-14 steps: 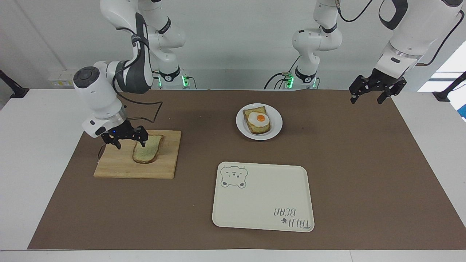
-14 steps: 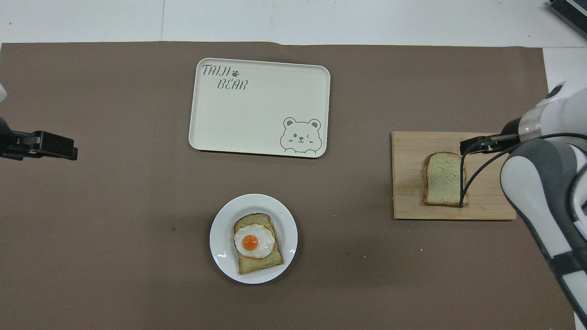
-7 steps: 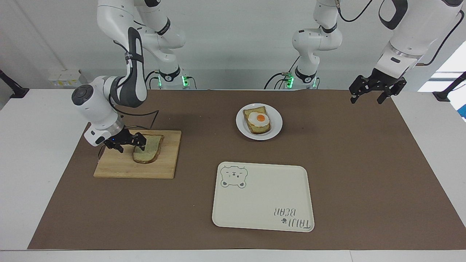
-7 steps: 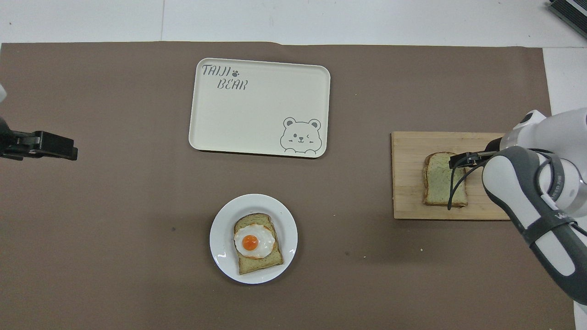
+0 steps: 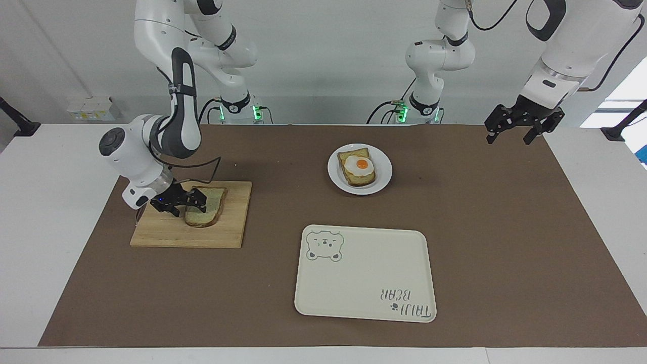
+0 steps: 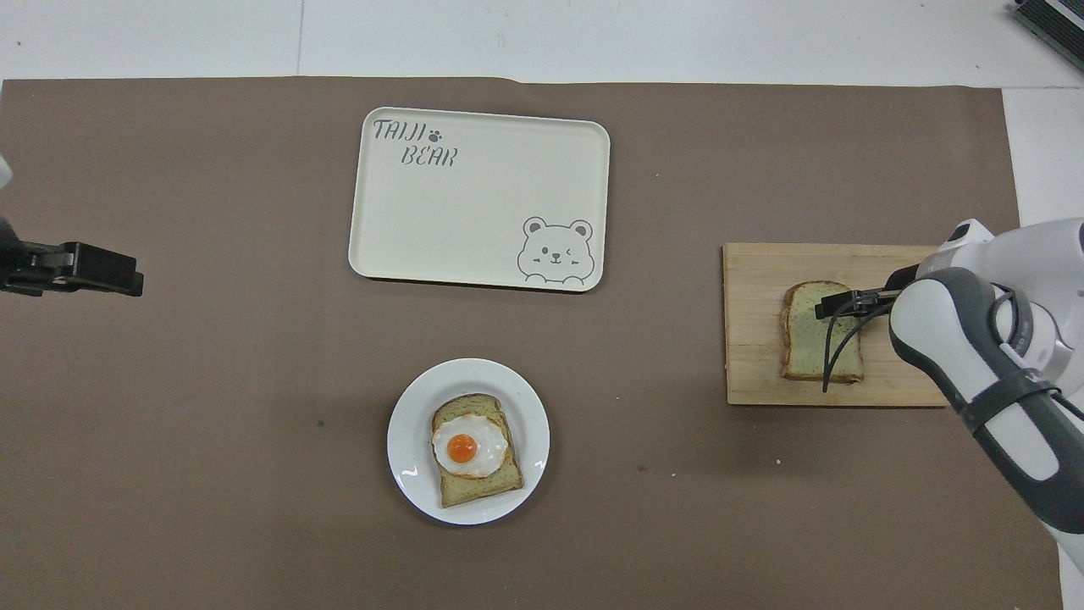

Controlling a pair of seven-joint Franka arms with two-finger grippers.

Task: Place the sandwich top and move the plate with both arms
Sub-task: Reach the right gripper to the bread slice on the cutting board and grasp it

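Moved since a second ago: my right gripper [image 5: 185,203] has dropped lower and slid in along the sandwich top [image 5: 207,212], my elbow folding down with it; nothing else on the table has shifted.
Right gripper: down at the cutting board [image 5: 202,231], its tips at the edge of the slice that lies toward my right arm's end of the table. The fingers are spread either side of that edge, and they have not closed on the bread yet.
Sandwich top: flat on the cutting board, toward my right arm's end of the table, crust all round, not lifted.
Left gripper: [image 5: 520,130] hanging open in the air over the edge of the brown mat [image 5: 505,227] at my left arm's end, holding nothing; that arm waits.
Plate: [image 5: 384,174] white and round, mid-table, nearer to me than the tray, well apart from the board.
On the plate: a toast slice with a fried egg [image 5: 359,166] on it.
Tray: [image 5: 364,293] cream, with a bear drawing and lettering, farther from me than the plate, bare.
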